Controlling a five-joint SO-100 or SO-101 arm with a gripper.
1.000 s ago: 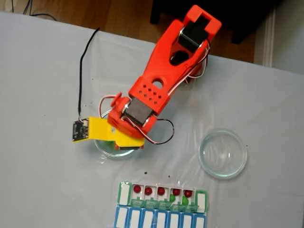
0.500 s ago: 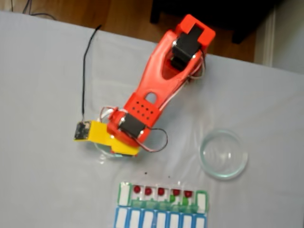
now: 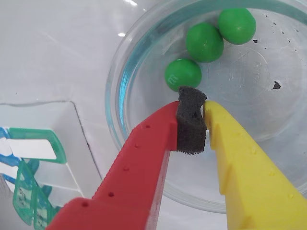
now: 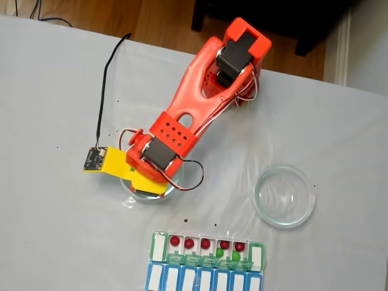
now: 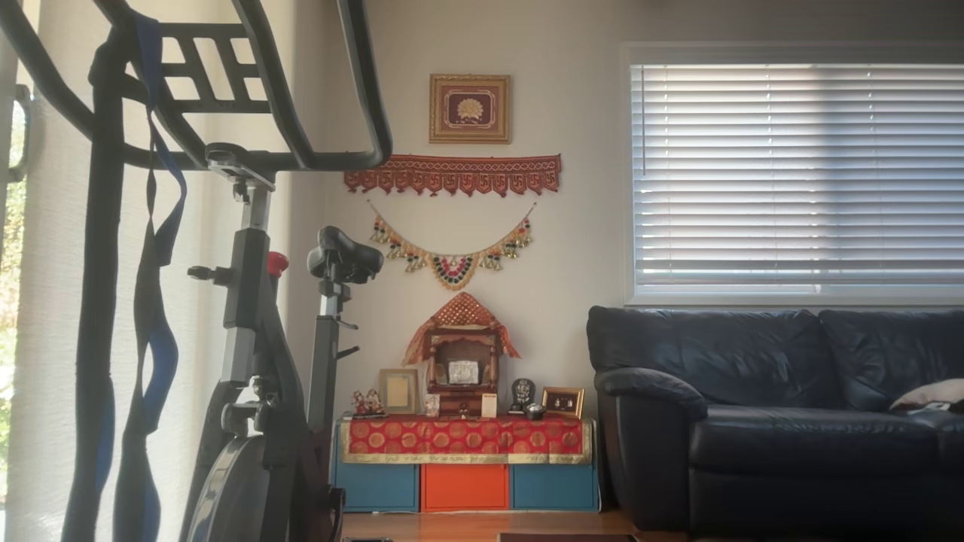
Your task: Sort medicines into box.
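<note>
Claw (image 3: 197, 112) clenched on nothing but its own black foam pad (image 3: 192, 125), tips low inside the glass dish (image 3: 125, 62). Three green pills (image 3: 205, 42) lie in the dish just beyond the tips; nearest one bears a faint letter, unreadable. Pill box (image 4: 159, 247) sits on the white surface (image 4: 48, 230) below the dish, five red pills (image 4: 206, 244) in its green row; lid lettering too blurred to read.

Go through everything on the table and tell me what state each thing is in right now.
gripper: shut, holding no pill, over the left dish
left dish: holds three green pills
right dish: empty
pill organizer: green lids open, five red pills in a row, two green ones
</note>
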